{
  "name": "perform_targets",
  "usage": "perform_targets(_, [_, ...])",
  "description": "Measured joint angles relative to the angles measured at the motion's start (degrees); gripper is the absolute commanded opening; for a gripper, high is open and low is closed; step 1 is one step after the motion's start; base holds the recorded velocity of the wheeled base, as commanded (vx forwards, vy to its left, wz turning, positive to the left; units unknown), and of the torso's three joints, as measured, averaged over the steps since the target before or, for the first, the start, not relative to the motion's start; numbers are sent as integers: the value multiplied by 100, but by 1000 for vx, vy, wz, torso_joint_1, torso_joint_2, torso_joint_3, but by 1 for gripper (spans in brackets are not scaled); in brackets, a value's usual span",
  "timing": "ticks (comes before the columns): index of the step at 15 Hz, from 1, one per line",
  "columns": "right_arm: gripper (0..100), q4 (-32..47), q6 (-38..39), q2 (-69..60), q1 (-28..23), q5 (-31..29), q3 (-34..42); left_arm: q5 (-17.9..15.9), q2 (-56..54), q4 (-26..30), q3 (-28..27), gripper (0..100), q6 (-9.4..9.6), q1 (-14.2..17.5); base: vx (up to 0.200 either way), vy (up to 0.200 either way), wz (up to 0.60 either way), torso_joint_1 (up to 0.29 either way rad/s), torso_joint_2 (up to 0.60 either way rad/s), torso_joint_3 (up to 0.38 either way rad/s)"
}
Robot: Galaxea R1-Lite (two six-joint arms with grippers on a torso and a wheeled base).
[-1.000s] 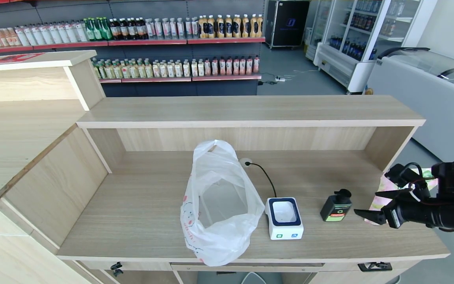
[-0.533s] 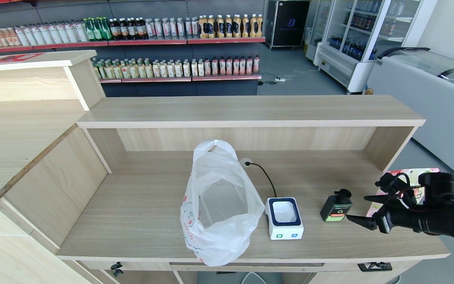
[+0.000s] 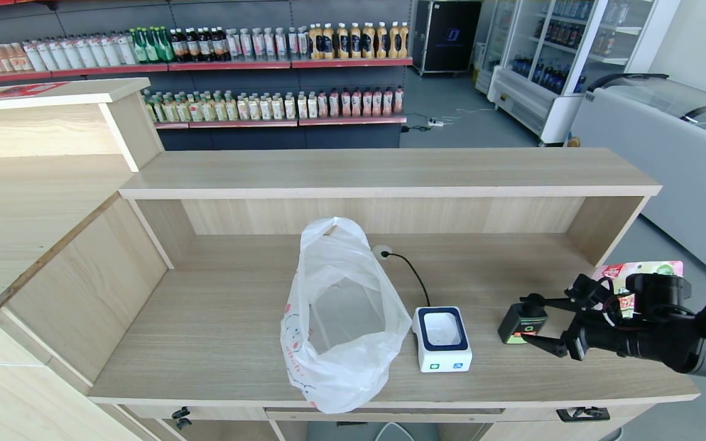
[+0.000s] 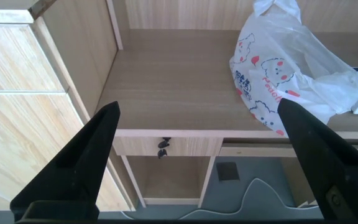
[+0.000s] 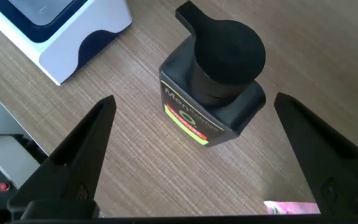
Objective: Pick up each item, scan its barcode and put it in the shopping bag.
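My right gripper (image 3: 532, 320) is spread wide and has hold of nothing. Its two fingers (image 5: 73, 162) stand on either side of the bottle (image 3: 523, 321), and in the right wrist view there is bare wood between each finger and the bottle (image 5: 213, 93), so I see no contact. The bottle is dark, with a black pump cap and a red and green label. It stands upright on the desk (image 3: 224, 318), near the scanner (image 3: 442, 339) on its right side and clear of it. The scanner is a white box with a dark blue frame around its window, and a black cable (image 3: 411, 275) runs from behind it towards the back of the desk. A pink packet (image 3: 638, 272) lies further to the scanner's right, beyond the bottle and partly behind my right arm; its corner shows in the right wrist view (image 5: 284, 205). The shopping bag (image 3: 341, 318) sits just to the scanner's left with its mouth open, its plastic against the scanner's side. My left gripper (image 4: 197, 162) is also wide open and empty. It hangs well to the scanner's left, beyond the shopping bag (image 4: 291, 68) and out past the front edge of the desk (image 4: 166, 87).
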Motion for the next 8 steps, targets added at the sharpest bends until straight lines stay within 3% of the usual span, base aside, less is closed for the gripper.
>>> perform_targets(8, [100, -44, -137, 701, 282, 18, -675, -2, 0, 0, 0, 100, 0, 0, 0, 0, 0, 0, 0, 0])
